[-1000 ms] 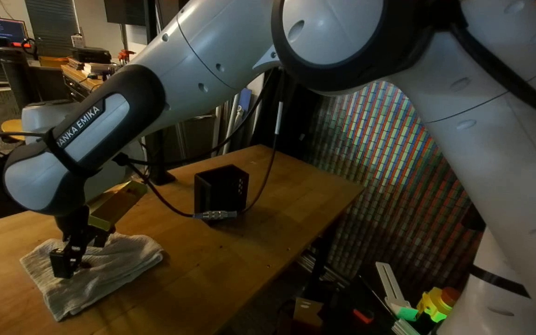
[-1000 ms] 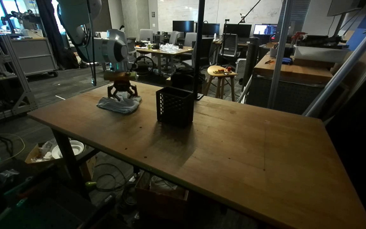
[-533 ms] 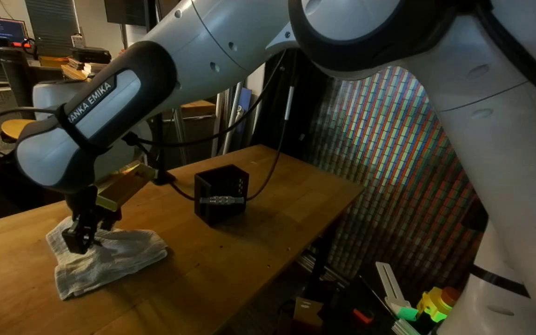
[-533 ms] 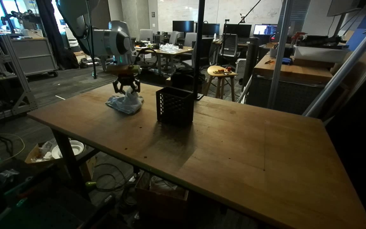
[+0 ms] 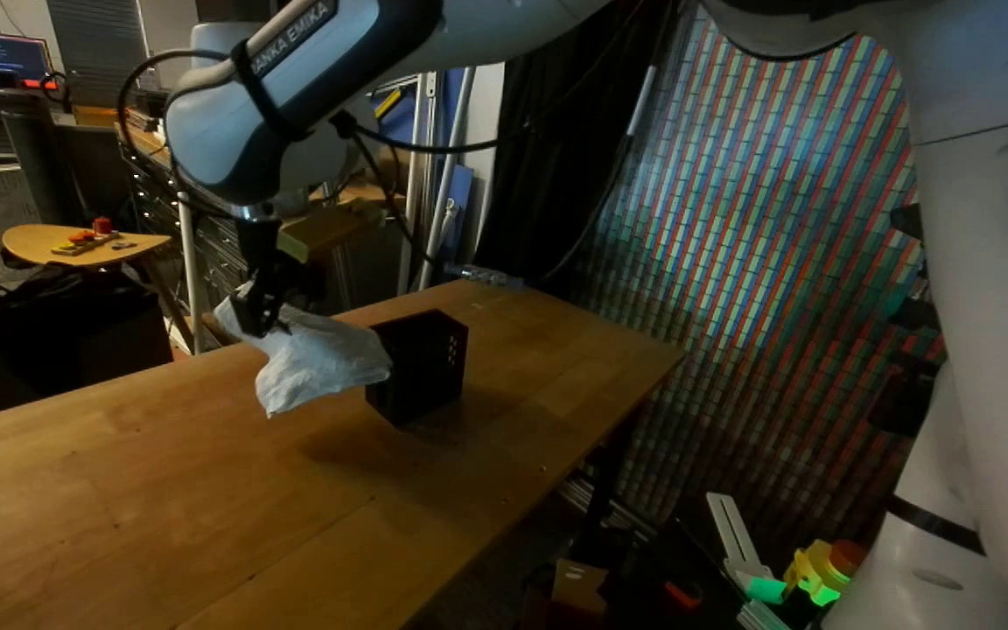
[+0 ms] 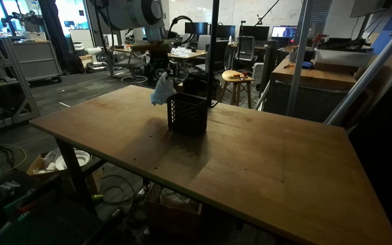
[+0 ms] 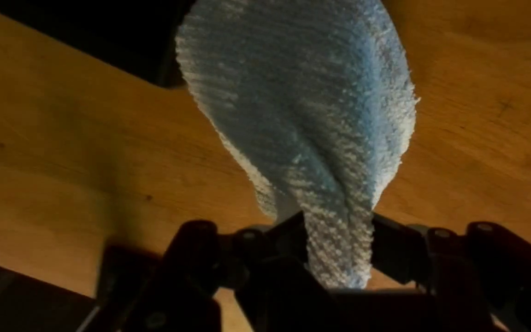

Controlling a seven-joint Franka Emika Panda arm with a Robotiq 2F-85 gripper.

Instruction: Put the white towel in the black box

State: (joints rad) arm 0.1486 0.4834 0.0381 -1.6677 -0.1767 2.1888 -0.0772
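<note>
The white towel hangs bunched from my gripper, clear of the table. The wrist view shows a fold of the towel pinched between both fingers of the gripper. The black box stands upright on the table, with an open top and lattice sides. In an exterior view the towel hangs just left of the box, its lower part about level with the rim. I cannot tell whether they touch. The box shows partly at the top left of the wrist view; its inside is dark.
The wooden table carries the box. A black upright pole stands at the table's far edge behind the box. A wooden stool stands beyond that edge. A cable hangs from the arm.
The gripper has lifted the towel off the table and carried it toward the box. The arm has risen and moved right in both exterior views. The box has not moved.
</note>
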